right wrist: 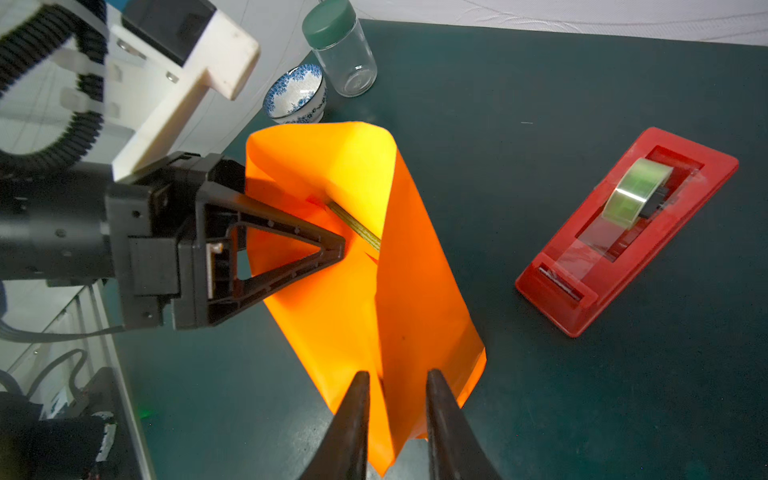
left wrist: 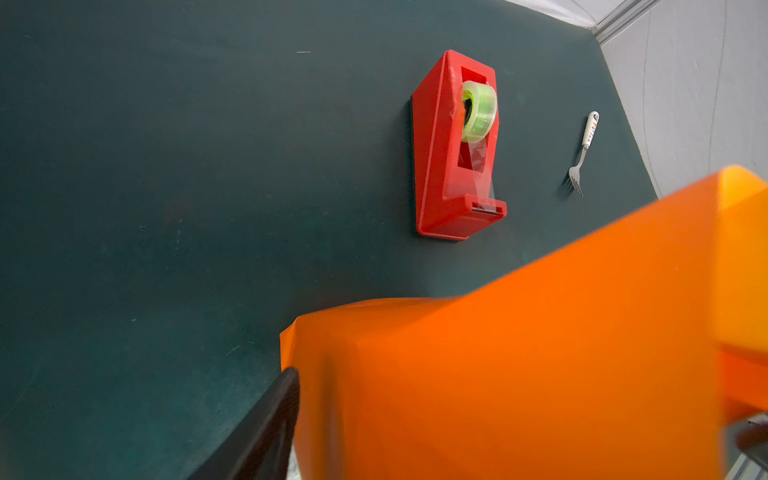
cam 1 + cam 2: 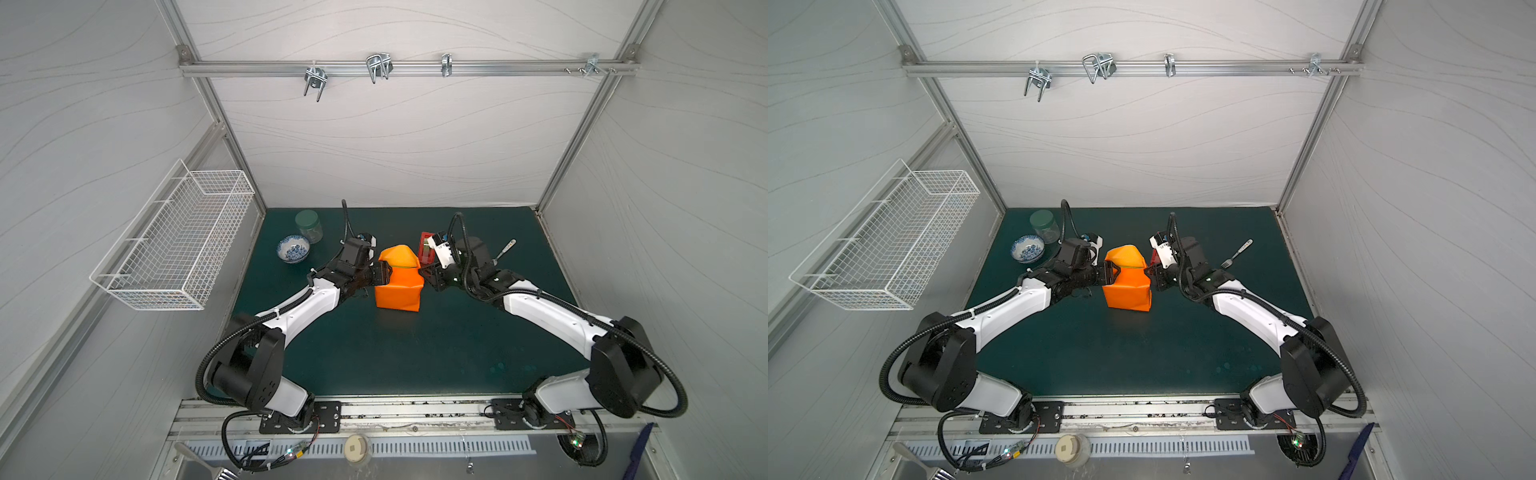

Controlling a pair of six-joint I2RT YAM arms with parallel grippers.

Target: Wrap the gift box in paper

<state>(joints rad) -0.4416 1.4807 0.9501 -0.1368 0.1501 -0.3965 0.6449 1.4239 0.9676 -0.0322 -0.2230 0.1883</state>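
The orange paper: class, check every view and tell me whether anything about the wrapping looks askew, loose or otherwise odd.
Yes. The paper stands in a loose, open tent instead of lying flat against the gift box, whose ribbed yellow-green edge shows through a gap between the flaps.

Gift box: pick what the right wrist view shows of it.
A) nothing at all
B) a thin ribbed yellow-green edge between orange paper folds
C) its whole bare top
B: only a ribbed yellow-green strip of the gift box peeks out between folds of the paper.
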